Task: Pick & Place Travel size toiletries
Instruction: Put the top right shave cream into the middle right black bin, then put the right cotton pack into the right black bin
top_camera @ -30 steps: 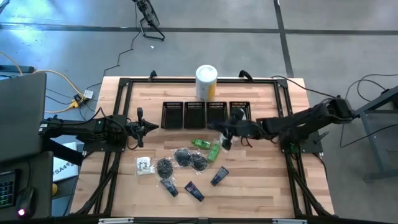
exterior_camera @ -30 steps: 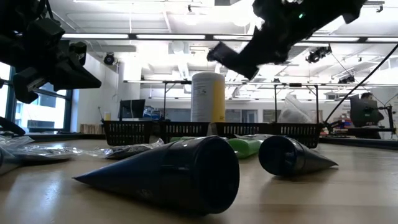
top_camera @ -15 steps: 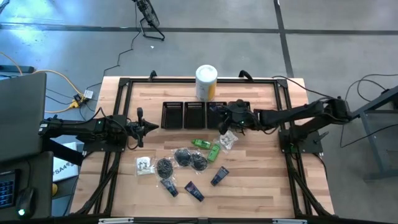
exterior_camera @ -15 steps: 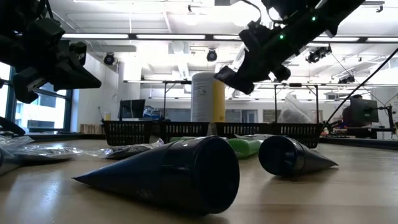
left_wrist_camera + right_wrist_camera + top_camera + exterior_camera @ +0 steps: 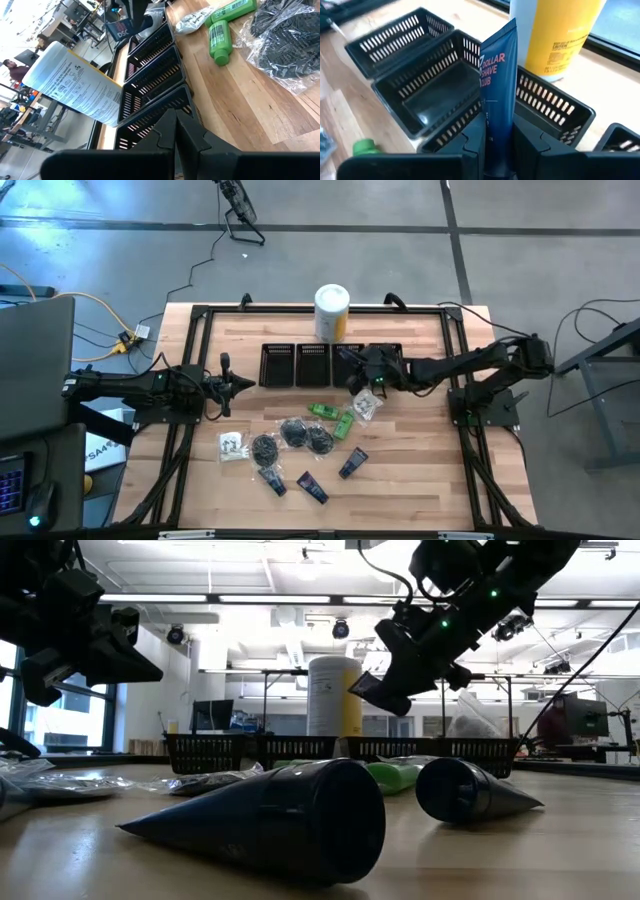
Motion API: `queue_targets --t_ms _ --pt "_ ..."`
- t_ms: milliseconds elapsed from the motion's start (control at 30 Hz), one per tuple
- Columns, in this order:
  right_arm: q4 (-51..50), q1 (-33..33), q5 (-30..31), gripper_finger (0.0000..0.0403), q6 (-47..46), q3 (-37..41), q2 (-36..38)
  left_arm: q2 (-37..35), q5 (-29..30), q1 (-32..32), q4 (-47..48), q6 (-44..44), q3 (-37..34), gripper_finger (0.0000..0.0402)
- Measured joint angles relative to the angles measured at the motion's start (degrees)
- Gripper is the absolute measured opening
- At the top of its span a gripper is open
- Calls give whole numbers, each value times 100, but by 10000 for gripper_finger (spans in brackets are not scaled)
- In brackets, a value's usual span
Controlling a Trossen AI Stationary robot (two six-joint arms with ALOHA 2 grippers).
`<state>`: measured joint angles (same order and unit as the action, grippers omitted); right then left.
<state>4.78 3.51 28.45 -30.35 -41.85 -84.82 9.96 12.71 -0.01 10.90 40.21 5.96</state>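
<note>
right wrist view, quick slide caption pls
Right gripper holds a blue tube upright above the black mesh bins.

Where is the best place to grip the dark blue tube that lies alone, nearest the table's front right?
Probably across the middle of the lone dark blue tube, coming straight down. It lies flat and slanted on the table, with bare wood on both long sides, so the fingers should turn to close across its narrow width.
</note>
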Motion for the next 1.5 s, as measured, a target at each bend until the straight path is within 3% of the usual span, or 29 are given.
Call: queue_targets --t_ms 567,900,1133,1500 --pt "393 21 159 60 84 -11 -659 -1 1 0 0 -2 0 1" --pt "345 146 -376 61 169 0 -663 0 0 0 0 -2 0 1" --pt "308 148 -480 82 170 0 -662 1 0 -1 0 -2 0 1" --pt "314 151 -113 130 26 0 -660 1 0 -1 0 -2 0 1"
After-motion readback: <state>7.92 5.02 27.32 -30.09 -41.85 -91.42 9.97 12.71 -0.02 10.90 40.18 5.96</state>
